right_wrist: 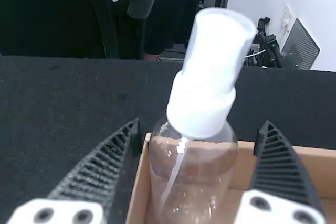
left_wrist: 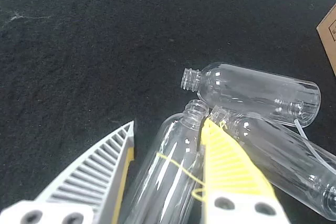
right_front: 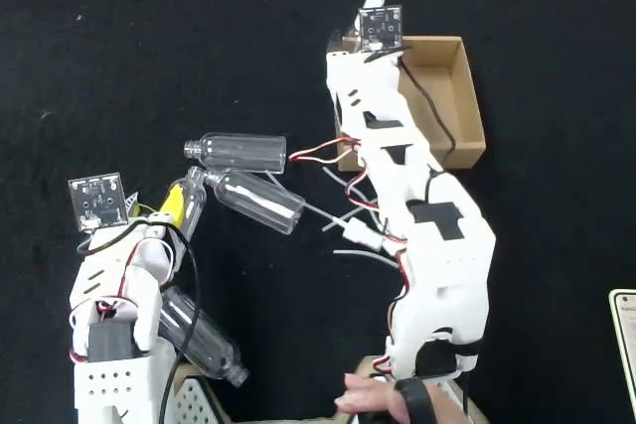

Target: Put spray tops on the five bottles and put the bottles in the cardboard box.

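My right gripper (right_wrist: 200, 125) stands open around a clear bottle (right_wrist: 191, 177) with a white spray top (right_wrist: 210, 82). That bottle stands upright in the far left corner of the cardboard box (right_front: 462, 96), and neither finger touches it. My left gripper (left_wrist: 169, 124) is open around the neck end of a topless bottle (left_wrist: 168, 177) lying on the black table; the yellow finger (left_wrist: 231, 171) rests against it. Two more topless bottles (right_front: 243, 151) (right_front: 258, 201) lie just beyond it. Another bottle (right_front: 199, 335) lies by the left arm's base.
Loose spray tops with thin tubes (right_front: 356, 233) lie on the cloth beside the right arm, between it and the bottles. The right arm's body crosses the box's left wall. A pale flat object (right_front: 624, 345) sits at the table's right edge.
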Tool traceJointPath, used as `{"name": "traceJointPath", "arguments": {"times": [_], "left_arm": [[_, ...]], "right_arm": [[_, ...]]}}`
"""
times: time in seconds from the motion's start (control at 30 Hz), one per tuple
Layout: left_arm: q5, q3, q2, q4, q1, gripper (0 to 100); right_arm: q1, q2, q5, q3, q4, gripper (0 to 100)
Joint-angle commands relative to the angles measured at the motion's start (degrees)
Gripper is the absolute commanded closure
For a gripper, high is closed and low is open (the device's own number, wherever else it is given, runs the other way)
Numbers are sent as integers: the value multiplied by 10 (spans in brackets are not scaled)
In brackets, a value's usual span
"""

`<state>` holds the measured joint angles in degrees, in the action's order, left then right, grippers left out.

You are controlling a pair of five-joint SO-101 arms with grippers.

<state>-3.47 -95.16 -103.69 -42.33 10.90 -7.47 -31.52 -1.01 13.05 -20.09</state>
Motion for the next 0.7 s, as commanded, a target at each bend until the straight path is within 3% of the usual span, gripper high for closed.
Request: {"name": "traceJointPath", "arguments": {"times": [0.0, 0.67], "left_arm": [[-1, 9, -3, 14, -4, 801], [-1, 9, -3, 14, -3, 801]], "right_arm": [[5, 49, -1, -1, 3, 679], [5, 111, -1, 71, -1, 680]]}}
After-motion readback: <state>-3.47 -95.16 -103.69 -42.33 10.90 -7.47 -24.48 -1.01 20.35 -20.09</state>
